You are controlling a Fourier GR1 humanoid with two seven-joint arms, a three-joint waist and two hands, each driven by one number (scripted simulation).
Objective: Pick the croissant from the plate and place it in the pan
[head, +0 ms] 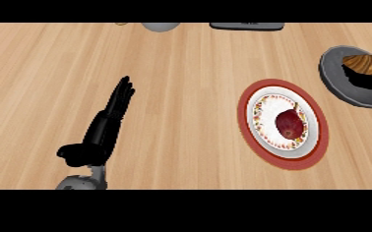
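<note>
My left robot hand [102, 128] is over the light brown wooden surface [181, 73], near its left side and close to the near edge. It is black. Its fingers [120, 96] are straight and close together, and they point away from me. The thumb sticks out to the left. It is open and holds nothing. A bit of my grey forearm [81, 182] shows right at the near edge.

My right robot hand does not show at all.

Over toward the right side lies a round plate with a wide red rim and a white middle with a ring of tiny flowers [294, 164]. A dark red round fruit with a thin stem [289, 124] sits on the middle of it.

A round grey metal pan [335, 78] is at the right edge of the surface, just past the plate and a little farther from me. Only part of it shows. The brown, ridged croissant [360, 63] is inside the pan, cut off by the right edge. The plate and the pan are near each other but not touching.

At the far edge I can see a grey round thing [160, 26] and a dark flat thing [247, 25]. I cannot tell what they are.
</note>
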